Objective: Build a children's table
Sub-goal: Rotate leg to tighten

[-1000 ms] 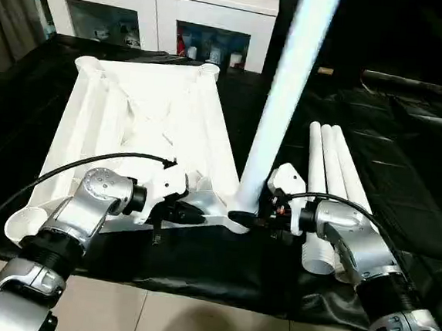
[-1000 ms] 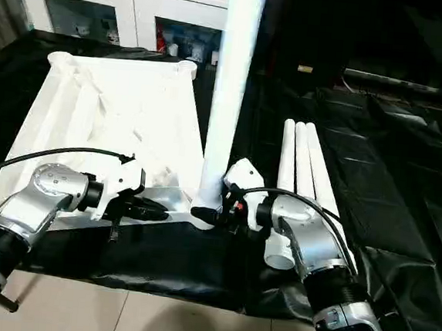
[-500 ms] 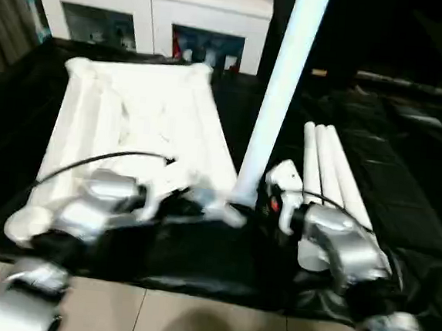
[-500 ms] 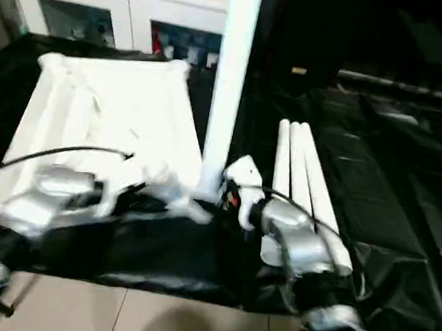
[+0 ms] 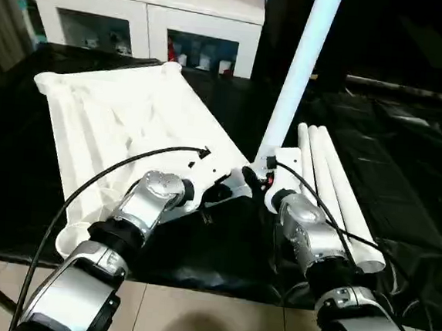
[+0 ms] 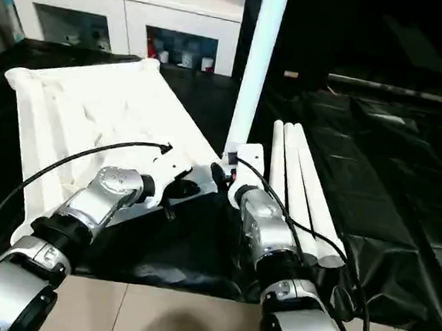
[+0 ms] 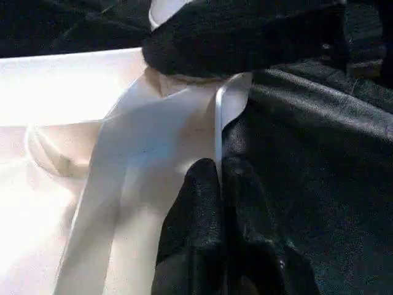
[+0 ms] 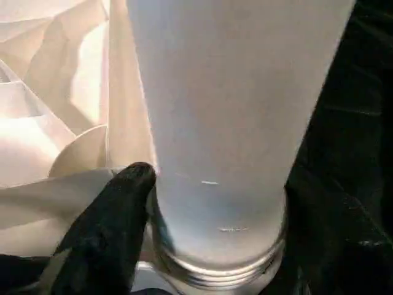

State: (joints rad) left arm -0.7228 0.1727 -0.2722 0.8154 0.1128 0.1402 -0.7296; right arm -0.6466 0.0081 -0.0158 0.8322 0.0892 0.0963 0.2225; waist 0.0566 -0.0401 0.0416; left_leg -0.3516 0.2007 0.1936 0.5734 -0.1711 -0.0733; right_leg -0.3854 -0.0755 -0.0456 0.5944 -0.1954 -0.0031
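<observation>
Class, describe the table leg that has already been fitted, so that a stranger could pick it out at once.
On the black cloth lies the upturned white tabletop. At its near right corner one white leg rises steeply from the corner socket. Unlike the three spare legs lying flat side by side to its right, it stands up.

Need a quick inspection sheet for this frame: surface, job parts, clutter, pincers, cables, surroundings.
Surface: large table under black cloth, wrinkled.
Job's things: white tabletop lies underside up, ribs showing; one leg stands upright in its near right corner socket; three spare legs lie side by side on the cloth to its right.
Clutter: nothing seen on the cloth.
Pincers: left pincer shut on the tabletop's thin edge; right pincer at the base of the standing leg, one finger against it, grip unclear.
Cables: black cable loops over the left forearm; another runs along the right forearm.
Surroundings: white glass-door cabinet behind the table, small items inside.
</observation>
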